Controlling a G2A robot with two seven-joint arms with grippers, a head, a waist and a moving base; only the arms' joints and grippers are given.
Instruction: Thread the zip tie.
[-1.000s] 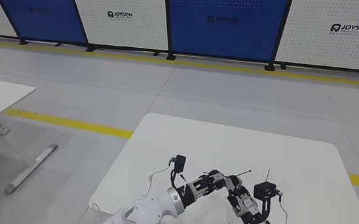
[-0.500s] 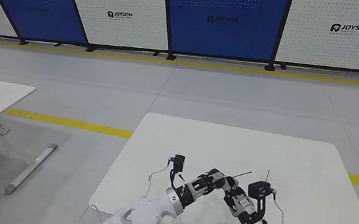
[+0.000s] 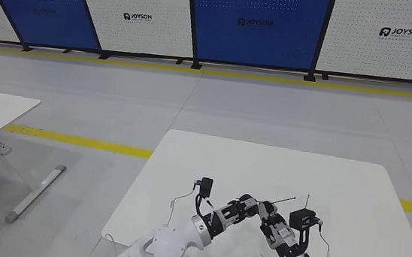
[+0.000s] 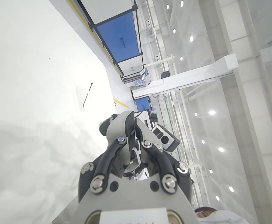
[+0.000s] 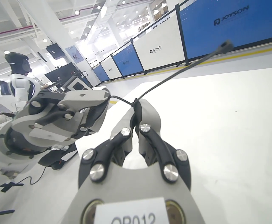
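R claw was clamped shut on the black zip tie, up above the white table. The tie's long part w/ its square head stuck out past the claw. L claw was just beside it, pinched shut on the tie's thin end. A 2nd zip tie lay flat on the table, well apart from both claws.

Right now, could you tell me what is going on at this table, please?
Both grippers hold one black zip tie above the white table. The right gripper is shut on it partway along, and the left gripper pinches its thin end. The head sticks out free, so nothing is threaded yet. A second zip tie lies on the table.
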